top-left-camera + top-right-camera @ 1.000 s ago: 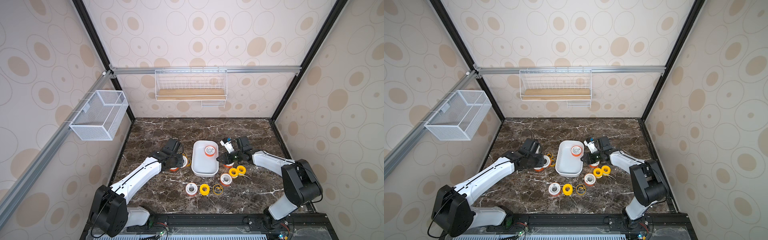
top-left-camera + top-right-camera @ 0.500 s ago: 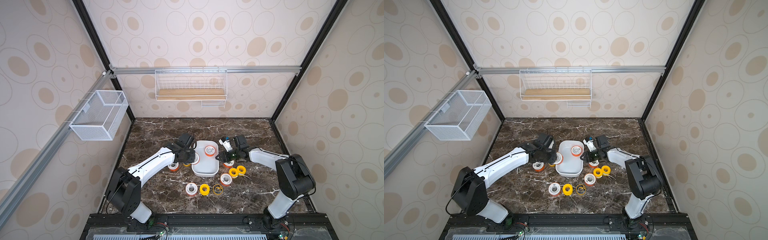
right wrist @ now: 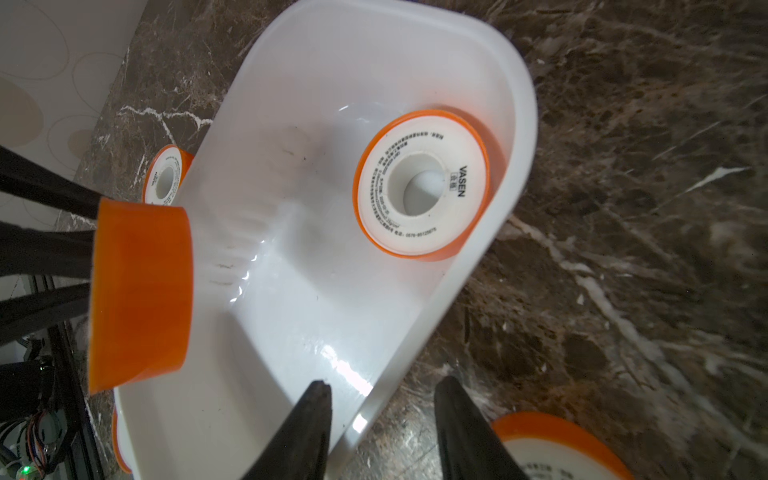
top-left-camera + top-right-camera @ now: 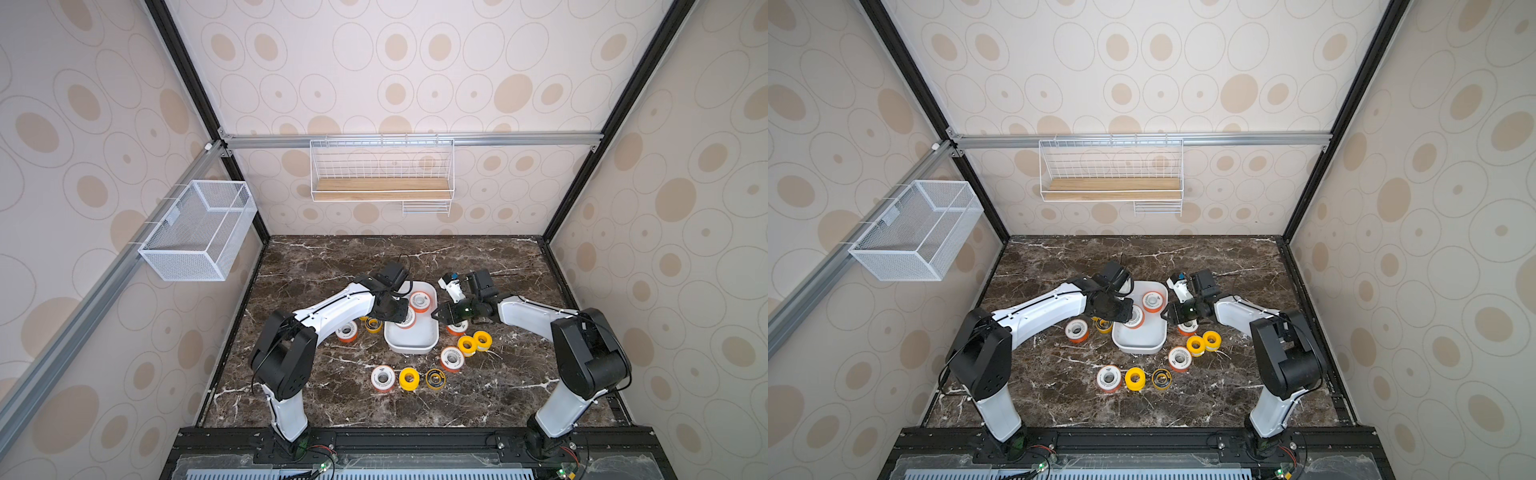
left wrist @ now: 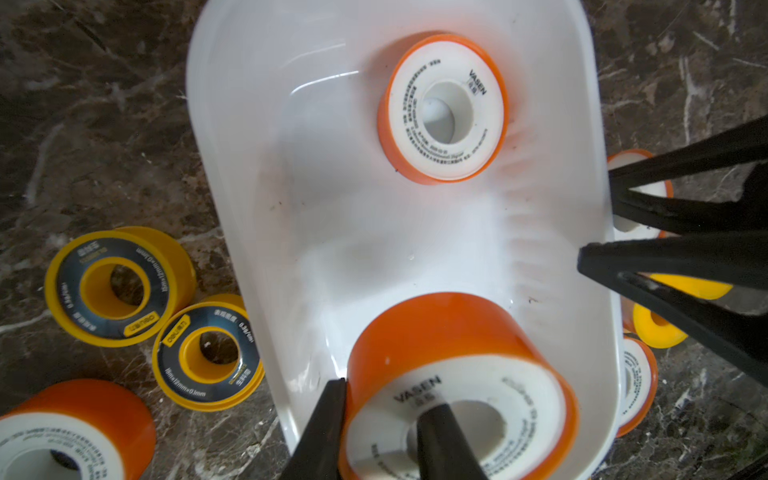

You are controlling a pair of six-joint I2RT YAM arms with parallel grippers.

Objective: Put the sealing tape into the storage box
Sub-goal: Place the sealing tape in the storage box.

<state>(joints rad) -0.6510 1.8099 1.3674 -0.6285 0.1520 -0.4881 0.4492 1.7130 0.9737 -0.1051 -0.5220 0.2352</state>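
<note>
The left pincer is gripping a white-faced sealing tape spool over the storage box; the right pincer is straddling its wall, jaws apart

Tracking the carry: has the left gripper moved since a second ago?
Yes. In a top view the left gripper, shut on an orange-rimmed spool, has moved rightward: from beside the storage box to over its inside.
</note>
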